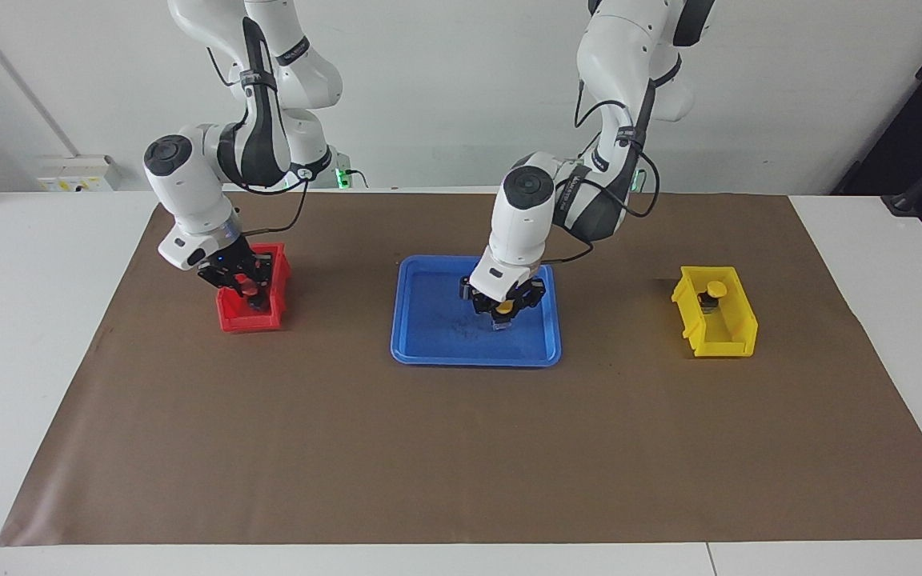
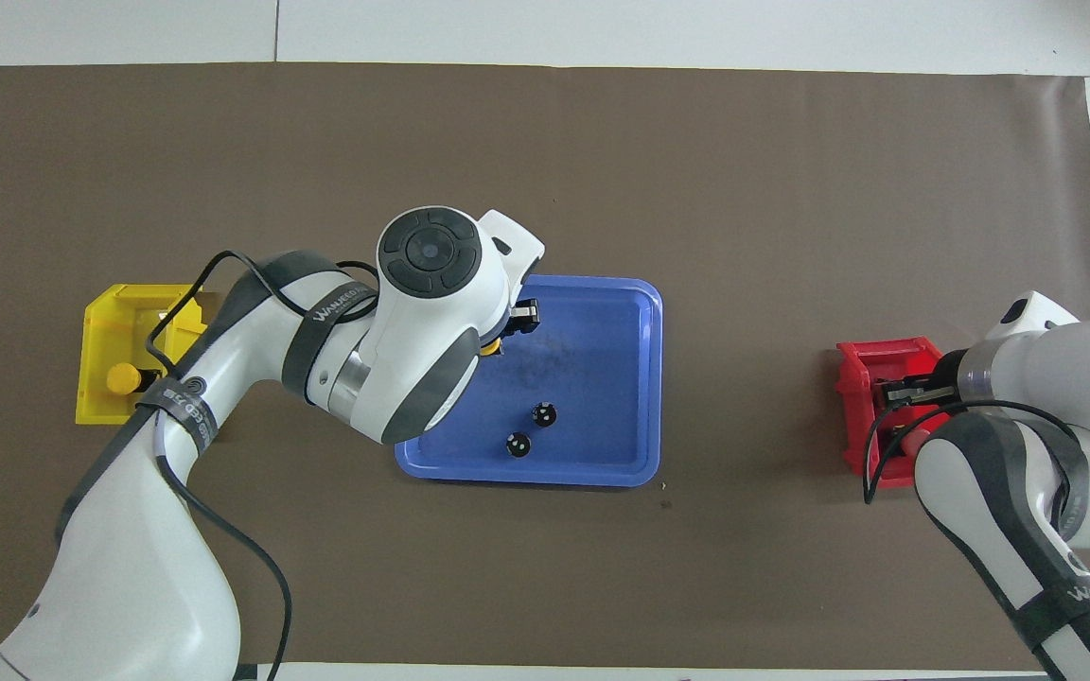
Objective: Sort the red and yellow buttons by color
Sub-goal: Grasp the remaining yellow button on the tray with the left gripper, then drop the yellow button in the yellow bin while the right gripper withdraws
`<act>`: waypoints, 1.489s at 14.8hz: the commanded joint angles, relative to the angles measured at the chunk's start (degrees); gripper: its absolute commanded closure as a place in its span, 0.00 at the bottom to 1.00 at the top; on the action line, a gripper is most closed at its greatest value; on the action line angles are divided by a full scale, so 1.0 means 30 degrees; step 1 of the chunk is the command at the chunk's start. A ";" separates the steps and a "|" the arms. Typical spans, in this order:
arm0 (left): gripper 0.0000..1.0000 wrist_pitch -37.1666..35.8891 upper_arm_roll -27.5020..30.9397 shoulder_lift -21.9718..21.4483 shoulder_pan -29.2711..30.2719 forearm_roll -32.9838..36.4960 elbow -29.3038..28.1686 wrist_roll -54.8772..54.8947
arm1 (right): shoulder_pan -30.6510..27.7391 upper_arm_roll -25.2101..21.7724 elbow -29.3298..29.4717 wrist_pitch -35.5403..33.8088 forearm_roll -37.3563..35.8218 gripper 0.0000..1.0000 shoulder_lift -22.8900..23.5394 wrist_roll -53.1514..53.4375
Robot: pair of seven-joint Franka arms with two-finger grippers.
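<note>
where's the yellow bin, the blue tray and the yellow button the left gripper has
yellow bin [image 1: 737, 340]: facing view, on its side wall.
blue tray [image 1: 437, 354]: facing view, on its rim farthest from the robots.
yellow button [image 1: 502, 306]: facing view, on its domed cap, between the left gripper's fingers.

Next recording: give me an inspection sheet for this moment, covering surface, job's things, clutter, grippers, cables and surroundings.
Surface: brown mat on a white table.
Job's things: one yellow button in the yellow bin; another yellow button over the blue tray; a red button at the red bin.
Clutter: two dark cylinders on the tray.
Grippers: left gripper shut on the yellow button; right gripper shut on the red button, over the red bin.
Cables: black leads along both arms.
Surroundings: white wall, socket strip toward the right arm's end.
</note>
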 commanded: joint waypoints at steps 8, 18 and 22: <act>0.98 -0.3212 0.0221 -0.2950 0.9769 -0.0159 0.0084 1.1684 | -0.0125 0.0141 0.2993 -0.3812 0.0121 0.32 -0.0255 -0.0845; 0.98 0.2211 0.0279 -0.3477 1.2330 0.0398 -0.4868 1.4453 | -0.0007 0.0258 1.4997 -1.4533 -0.0054 0.00 0.1232 0.3283; 0.99 0.2359 0.0279 -0.3476 1.2946 0.0427 -0.4984 1.5128 | -0.0357 0.0171 1.8147 -1.6949 -0.0115 0.00 0.2556 0.3404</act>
